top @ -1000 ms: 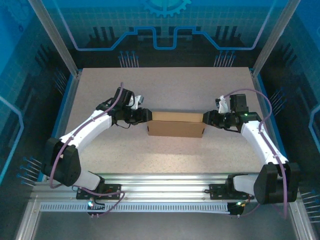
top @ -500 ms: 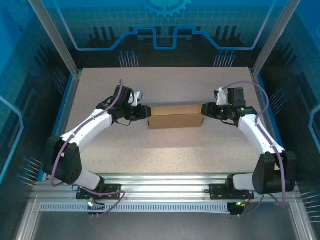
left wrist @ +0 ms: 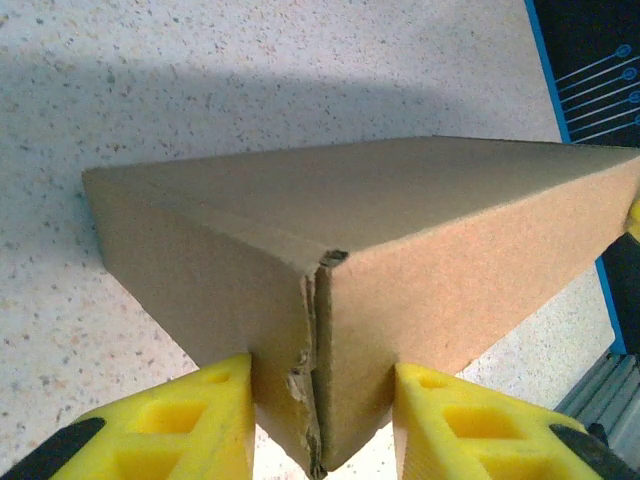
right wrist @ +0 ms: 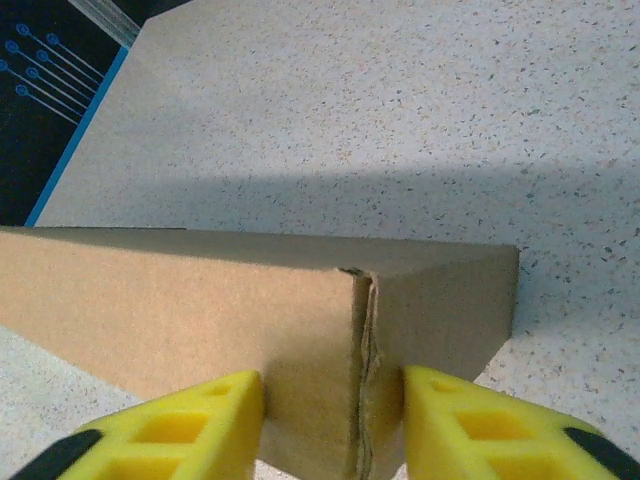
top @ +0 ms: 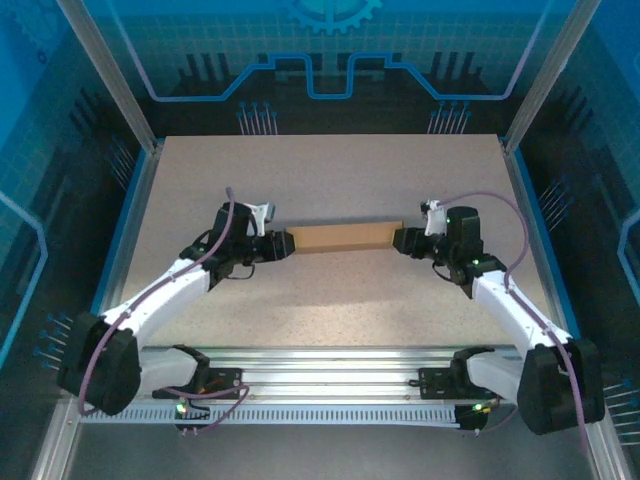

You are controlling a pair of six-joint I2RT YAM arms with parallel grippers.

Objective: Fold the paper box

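**Both hands pinching the box by its ends**

In the top view, the closed brown box [top: 338, 237] is lying across the middle of the frame. It is running left to right over the speckled surface [top: 330, 170], with a hand at each short end. The left hand [top: 283, 244] is gripping the left end and the right hand [top: 400, 240] is gripping the right end.

In the left wrist view, the box [left wrist: 400, 230] is stretching from the lower centre toward the right edge, with a frayed corner seam [left wrist: 312, 400] facing the camera. The left hand [left wrist: 322, 415] is pinching that corner, its yellow fingers [left wrist: 180, 425] pressing on either side of the seam.

In the right wrist view, the box [right wrist: 180, 290] is reaching toward the left edge. The right hand [right wrist: 335, 415] is pinching its corner in the same way, with fingers [right wrist: 480, 425] flanking the seam [right wrist: 362, 380].

Whether the box is resting on the surface or hanging just above it cannot be told.
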